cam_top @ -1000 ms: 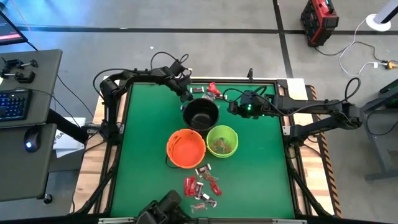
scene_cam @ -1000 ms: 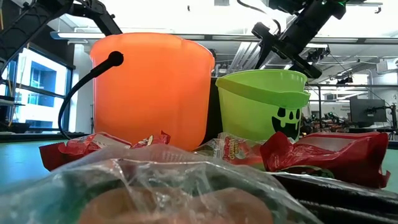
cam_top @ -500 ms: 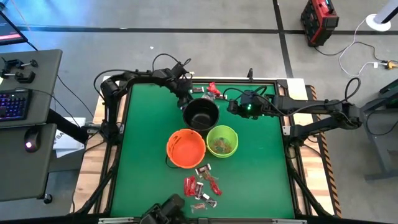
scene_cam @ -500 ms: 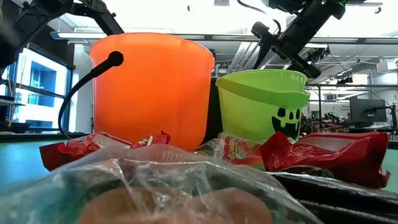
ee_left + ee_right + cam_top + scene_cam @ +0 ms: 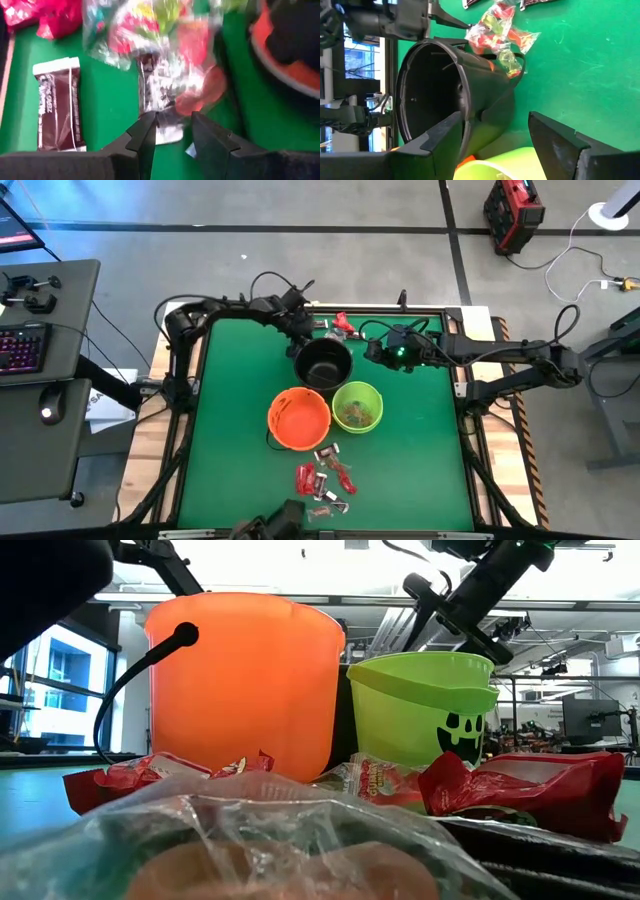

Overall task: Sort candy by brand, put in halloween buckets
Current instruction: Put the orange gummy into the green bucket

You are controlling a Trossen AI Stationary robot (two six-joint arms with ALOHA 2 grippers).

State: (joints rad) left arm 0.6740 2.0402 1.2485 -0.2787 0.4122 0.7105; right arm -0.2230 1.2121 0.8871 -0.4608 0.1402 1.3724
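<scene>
At the table's far edge lies candy: a dark brown and silver bar [image 5: 160, 95], a second one [image 5: 56, 110] beside it, a clear bag of coloured sweets [image 5: 160, 30] and red wrappers [image 5: 45, 15]. My left gripper [image 5: 172, 131] is open and slants down, its fingers on either side of the first bar's near end. The black bucket [image 5: 322, 362] stands just nearer. The orange bucket [image 5: 298, 418] and green bucket [image 5: 357, 406] stand mid-table. My right gripper [image 5: 372, 352] hovers open beside and above the black bucket [image 5: 435, 95].
More candy [image 5: 325, 478], mostly red, lies near the front edge. It fills the foreground of the low view [image 5: 300, 830]. The green bucket holds some pale sweets [image 5: 355, 414]. Bare green mat [image 5: 235, 370] lies left and right of the buckets.
My left gripper has moved down a little at the far edge, toward the candy there. Its wrist has rolled. A dark shape at the table's near edge has shifted to the right.
</scene>
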